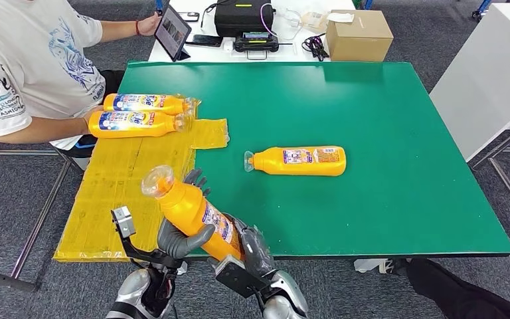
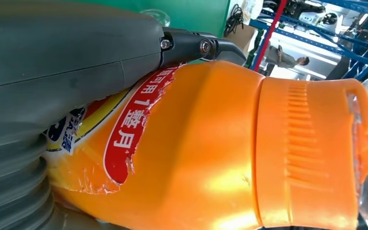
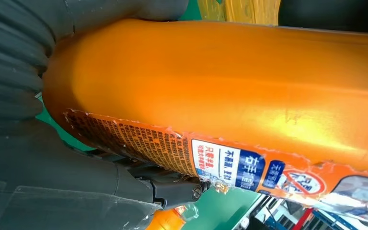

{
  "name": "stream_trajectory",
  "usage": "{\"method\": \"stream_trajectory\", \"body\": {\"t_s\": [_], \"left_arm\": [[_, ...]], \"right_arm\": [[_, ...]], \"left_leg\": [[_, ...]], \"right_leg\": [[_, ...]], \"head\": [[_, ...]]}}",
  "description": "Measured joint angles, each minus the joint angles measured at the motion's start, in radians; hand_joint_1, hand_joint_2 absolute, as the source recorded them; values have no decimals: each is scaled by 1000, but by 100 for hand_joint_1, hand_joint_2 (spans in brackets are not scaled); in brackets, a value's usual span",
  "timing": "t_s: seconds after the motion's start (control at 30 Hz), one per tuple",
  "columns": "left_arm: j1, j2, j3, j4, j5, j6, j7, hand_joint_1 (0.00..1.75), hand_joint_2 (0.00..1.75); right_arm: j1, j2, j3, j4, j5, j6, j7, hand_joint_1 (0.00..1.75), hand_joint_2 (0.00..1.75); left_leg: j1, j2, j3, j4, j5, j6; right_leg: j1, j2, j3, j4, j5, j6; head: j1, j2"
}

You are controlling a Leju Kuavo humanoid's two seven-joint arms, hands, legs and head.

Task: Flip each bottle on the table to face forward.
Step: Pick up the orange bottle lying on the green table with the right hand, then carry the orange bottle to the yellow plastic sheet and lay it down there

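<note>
Both my hands hold one orange bottle [image 1: 192,211] above the table's near edge, tilted with its clear cap up and to the left. My left hand [image 1: 179,240] grips its middle and my right hand [image 1: 255,252] holds its base. The left wrist view looks along the bottle's shoulder [image 2: 206,153] to the cap, with my left hand [image 2: 52,72] wrapped around it. The right wrist view has the bottle's back label [image 3: 182,153] against my right hand [image 3: 43,182]. A second orange bottle [image 1: 299,160] lies on its side mid-table. Two more bottles [image 1: 143,113] lie on yellow sheeting.
The green table [image 1: 385,119] carries yellow sheeting [image 1: 119,193] at its left end. A person in a white shirt [image 1: 26,60] sits at the far left, an arm by the two bottles. A far table holds a cardboard box [image 1: 358,35], a tablet and black cases.
</note>
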Motion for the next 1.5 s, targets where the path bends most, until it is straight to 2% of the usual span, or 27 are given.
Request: {"method": "stream_trajectory", "body": {"t_s": [0.17,0.2,0.3,0.33,0.47,0.83,1.1,1.2,1.3,1.5], "left_arm": [[7,3,0,-9,-8,1,-14,175,175],[9,4,0,-13,-10,1,-16,175,175],[12,5,1,-25,-18,6,-21,175,175],[12,5,1,-29,-21,8,-22,175,175],[13,6,3,-49,-35,27,-23,175,175],[12,11,9,-91,-76,85,-43,175,175],[-27,20,62,-97,-210,278,-110,175,175],[-49,25,83,-96,-334,400,-159,175,175],[-88,35,111,-91,-520,570,-194,175,175],[-175,64,150,-17,-876,836,-173,175,175]], "right_arm": [[-6,0,11,13,-11,-5,5,174,175],[-6,0,13,14,-12,-7,6,167,175],[-7,0,15,14,-14,-15,12,38,175],[-7,1,15,13,-14,-18,17,1,175],[-6,2,17,5,-13,-31,39,0,0],[13,2,15,-63,1,-37,69,0,0],[42,-17,1,-238,-32,-32,58,0,0],[62,-26,-6,-327,-74,-10,26,0,0],[86,-32,-11,-454,-138,-11,-29,0,0],[110,-34,-16,-674,-209,-53,-47,0,0]], "left_leg": [[0,0,0,0,0,0],[0,0,0,0,0,0],[0,0,0,0,0,0],[0,0,0,0,0,0],[0,0,0,0,0,0],[0,0,0,0,0,0],[0,0,1,0,0,0],[0,0,0,0,0,0],[0,0,0,0,0,0],[0,0,1,0,0,0]], "right_leg": [[0,0,0,0,0,0],[0,0,0,0,0,0],[0,0,0,0,0,0],[0,0,0,0,0,0],[0,0,0,0,0,0],[0,0,0,0,0,0],[0,0,0,0,0,0],[0,0,0,0,0,0],[0,0,0,0,0,0],[0,0,0,0,0,0]], "head": [[0,0],[0,0],[0,0],[0,0],[0,0],[0,0],[0,0],[0,0],[0,0],[0,0]]}}
